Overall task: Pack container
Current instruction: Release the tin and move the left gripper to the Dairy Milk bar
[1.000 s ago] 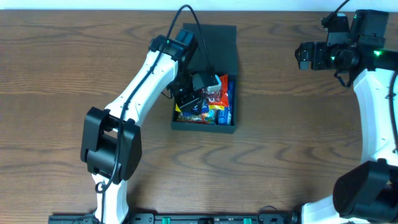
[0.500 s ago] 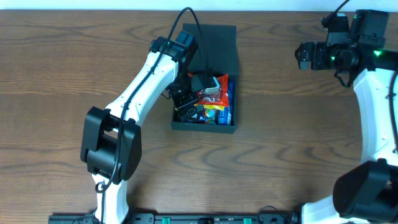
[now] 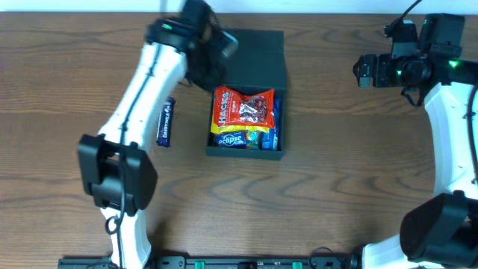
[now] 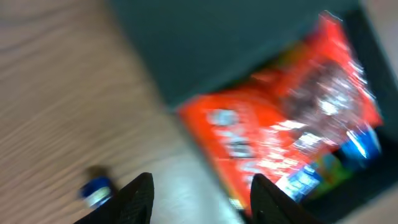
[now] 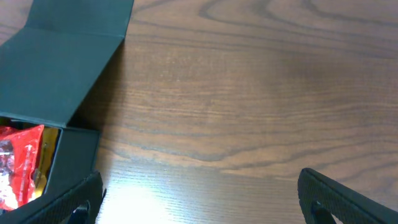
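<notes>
The dark teal container (image 3: 281, 112) stands at the middle back of the table, its flap lid (image 3: 258, 54) open flat behind it. It holds snack packets: a red one (image 3: 243, 108) on top and a blue one (image 3: 231, 140) at the front. My left gripper (image 3: 216, 54) hangs blurred over the lid's left edge. It is open and empty in the left wrist view (image 4: 204, 202), with the red packet (image 4: 280, 124) ahead. My right gripper (image 3: 364, 69) is open and empty at the far right (image 5: 205, 202), away from the container (image 5: 68, 56).
A dark blue snack packet (image 3: 166, 121) lies on the wooden table left of the container, and shows blurred in the left wrist view (image 4: 94, 190). Bare table (image 5: 261, 93) lies between the container and the right gripper.
My left gripper has lifted out of the container and swung back and left. The red packet now lies uncovered on top. The blue packet on the table has come into view. The right arm is still.
</notes>
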You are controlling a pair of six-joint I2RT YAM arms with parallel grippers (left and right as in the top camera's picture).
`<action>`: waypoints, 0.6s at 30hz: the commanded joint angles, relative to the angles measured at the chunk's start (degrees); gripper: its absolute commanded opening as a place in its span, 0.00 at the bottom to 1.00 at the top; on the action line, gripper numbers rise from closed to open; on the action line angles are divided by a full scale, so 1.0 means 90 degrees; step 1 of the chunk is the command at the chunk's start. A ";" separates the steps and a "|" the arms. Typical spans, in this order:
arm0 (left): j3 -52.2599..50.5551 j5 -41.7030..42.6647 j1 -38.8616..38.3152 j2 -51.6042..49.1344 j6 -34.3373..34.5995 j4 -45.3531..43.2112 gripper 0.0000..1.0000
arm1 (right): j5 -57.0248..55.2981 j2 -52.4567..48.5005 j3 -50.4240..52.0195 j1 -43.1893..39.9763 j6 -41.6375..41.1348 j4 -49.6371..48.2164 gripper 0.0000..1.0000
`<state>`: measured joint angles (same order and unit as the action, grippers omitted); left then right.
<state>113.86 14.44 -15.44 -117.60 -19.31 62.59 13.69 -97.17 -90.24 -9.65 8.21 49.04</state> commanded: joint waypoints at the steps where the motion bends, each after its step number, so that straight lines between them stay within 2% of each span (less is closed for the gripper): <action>1: 0.0017 -0.0359 0.0580 0.0068 0.0818 0.0032 0.51 | 0.0080 0.0007 0.0005 -0.0044 0.0097 0.0085 0.99; 8: -0.0712 -0.0311 0.1724 0.0068 0.0889 -0.0087 0.53 | 0.0080 0.0007 0.0114 -0.0044 0.0097 0.0175 0.99; 12: -0.1263 -0.0352 0.1780 0.0068 0.0622 -0.0347 0.53 | 0.0080 0.0002 0.0124 -0.0044 0.0097 0.0194 0.99; 18: -0.1938 -0.0486 0.1780 0.0068 0.0602 -0.1290 0.52 | 0.0080 0.0000 0.0124 -0.0044 0.0097 0.0180 0.99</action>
<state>98.30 10.57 0.58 -117.45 -12.93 51.96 13.69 -97.17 -89.56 -9.65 8.21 50.54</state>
